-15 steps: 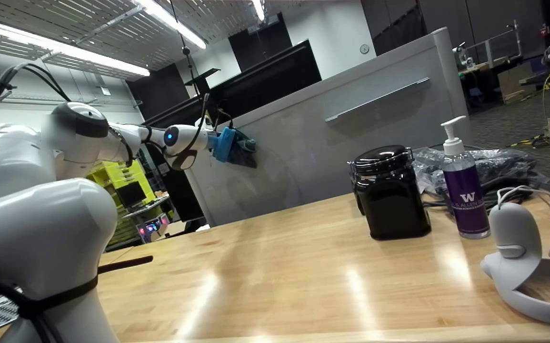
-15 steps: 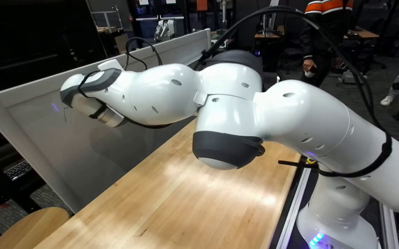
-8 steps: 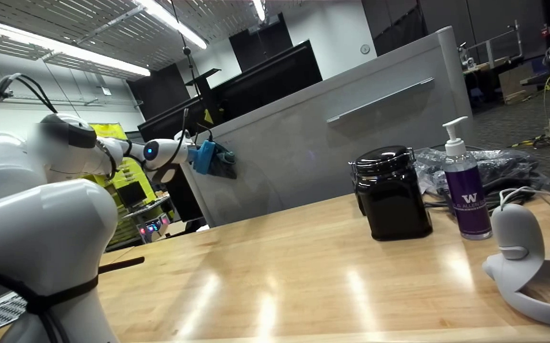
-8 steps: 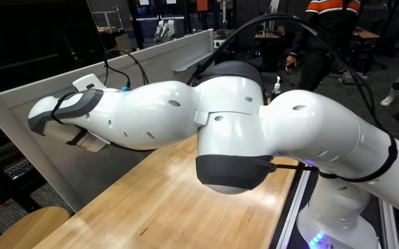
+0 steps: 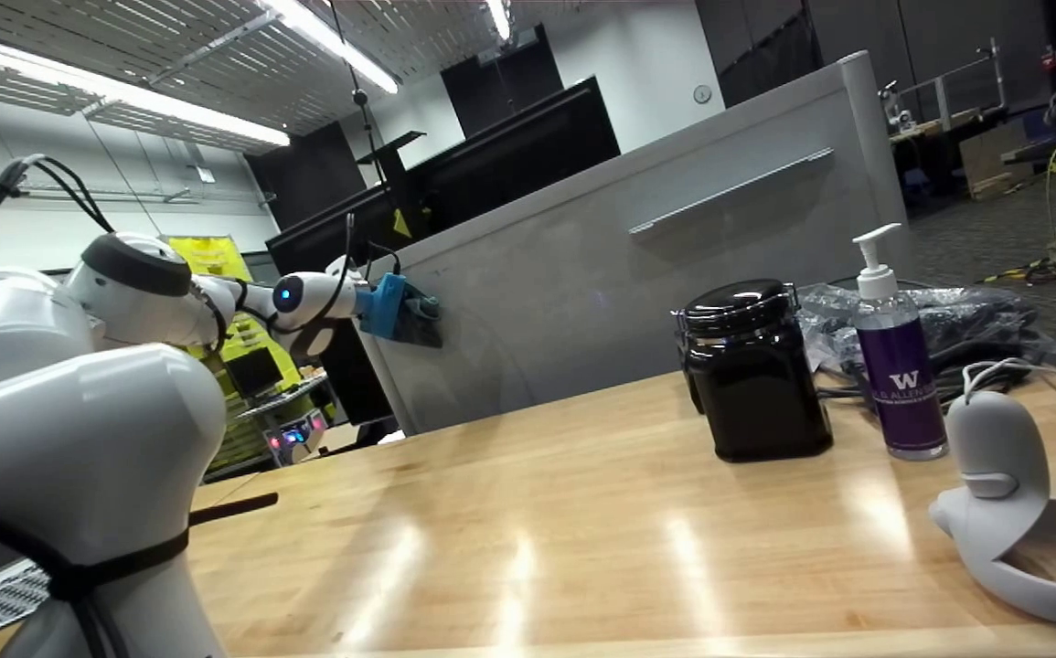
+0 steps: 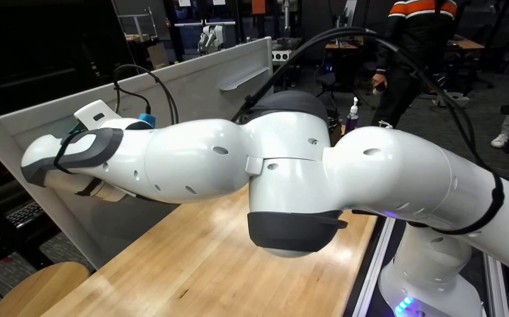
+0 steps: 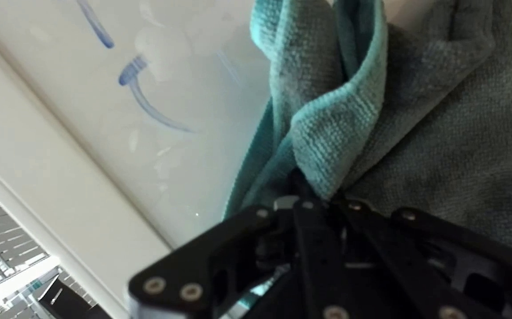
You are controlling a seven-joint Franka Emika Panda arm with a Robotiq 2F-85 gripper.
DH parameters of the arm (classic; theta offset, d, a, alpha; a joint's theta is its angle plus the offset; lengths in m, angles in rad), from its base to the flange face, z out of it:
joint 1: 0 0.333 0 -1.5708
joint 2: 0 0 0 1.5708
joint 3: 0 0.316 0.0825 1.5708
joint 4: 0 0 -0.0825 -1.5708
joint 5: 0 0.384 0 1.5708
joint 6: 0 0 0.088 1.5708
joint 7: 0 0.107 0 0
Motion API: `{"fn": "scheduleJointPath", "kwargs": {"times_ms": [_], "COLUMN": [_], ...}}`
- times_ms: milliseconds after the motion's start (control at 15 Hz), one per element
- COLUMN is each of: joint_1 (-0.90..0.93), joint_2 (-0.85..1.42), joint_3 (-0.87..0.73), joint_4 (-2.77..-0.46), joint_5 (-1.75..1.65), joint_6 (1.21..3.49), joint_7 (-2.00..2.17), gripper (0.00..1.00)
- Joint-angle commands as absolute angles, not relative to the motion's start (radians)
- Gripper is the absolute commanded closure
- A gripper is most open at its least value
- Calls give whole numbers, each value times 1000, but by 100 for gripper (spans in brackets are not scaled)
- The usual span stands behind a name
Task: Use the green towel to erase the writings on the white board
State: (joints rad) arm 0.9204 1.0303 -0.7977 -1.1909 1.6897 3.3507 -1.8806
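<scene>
Sliding down and leftward in an exterior view since a second ago, your gripper [image 7: 320,197] is now sitting nearer the side edge of the white board [image 5: 573,292], and the green towel [image 7: 393,106] is travelling with it. You are seeing the towel right at the gripper in the wrist view, spreading ahead of it. Your fingers [image 7: 309,228] are standing close together, pinching a bunched part of the cloth; whether it is touching the board, you cannot tell. One thick fold is pointing from the pinch toward the top of the wrist view, while a flatter flap is spreading rightward; crumpled and running out of frame, the towel is giving no clear long axis. Blue marks [image 7: 134,73] are showing on the board to its left.
</scene>
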Motion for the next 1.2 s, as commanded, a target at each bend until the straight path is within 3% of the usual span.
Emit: {"fn": "scheduleJointPath", "kwargs": {"times_ms": [0, 667, 1133], "joint_1": [838, 648, 671], "joint_2": [1065, 1020, 978], "joint_3": [-860, -926, -922], "joint_4": [-1078, -996, -1043], "joint_5": [1656, 1693, 1770], "joint_6": [3288, 3241, 3276], "joint_7": [-1924, -2171, -2213], "gripper": [98, 98, 98]}}
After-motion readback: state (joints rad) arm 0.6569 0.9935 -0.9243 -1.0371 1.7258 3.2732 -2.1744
